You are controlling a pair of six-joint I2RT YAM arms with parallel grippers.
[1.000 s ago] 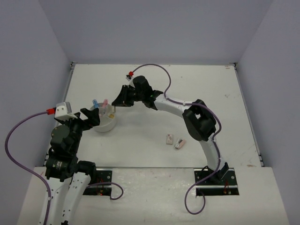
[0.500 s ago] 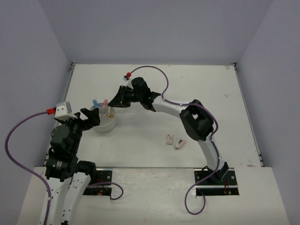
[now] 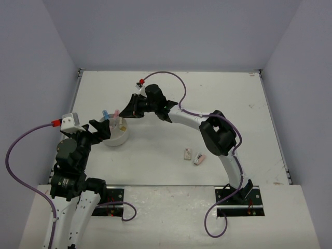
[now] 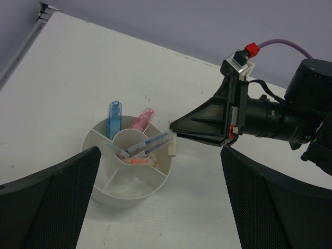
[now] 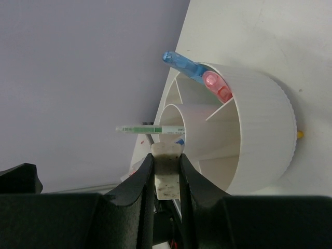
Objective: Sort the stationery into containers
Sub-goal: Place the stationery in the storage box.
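1. The right fingers (image 5: 139, 182) are clenched on a small whitish eraser block (image 5: 166, 176), which sits upright between the two tips with its top end poking out beyond them.
2. Seen from the left wrist, the eraser block (image 4: 173, 146) hangs right at the rim of the holder (image 4: 124, 194), on the side facing the right arm. I cannot tell whether it is over a compartment or just outside the rim, nor whether it touches the rim.
3. The left fingers (image 4: 52, 207) are released and spread wide, grasping nothing. They hover well above the table, to the left of the holder, apart from its wall.
4. The holder (image 3: 117, 139) is round, white and low, with a ribbed wall. Inside it has a central ring with spokes running out to form outer compartments.
5. A blue marker (image 4: 113, 117) and a pink marker (image 4: 143, 119) lean side by side in far outer compartments, their tops sticking up past the rim.
6. Thin pens (image 4: 150, 143) lie tilted in the central ring: a grey-blue one, an orange-pink one and a pale one with green markings.
7. Two small blocks (image 3: 187, 153) lie close together on the surface (image 3: 218, 93), well apart from the holder, in front of the right arm's elbow.
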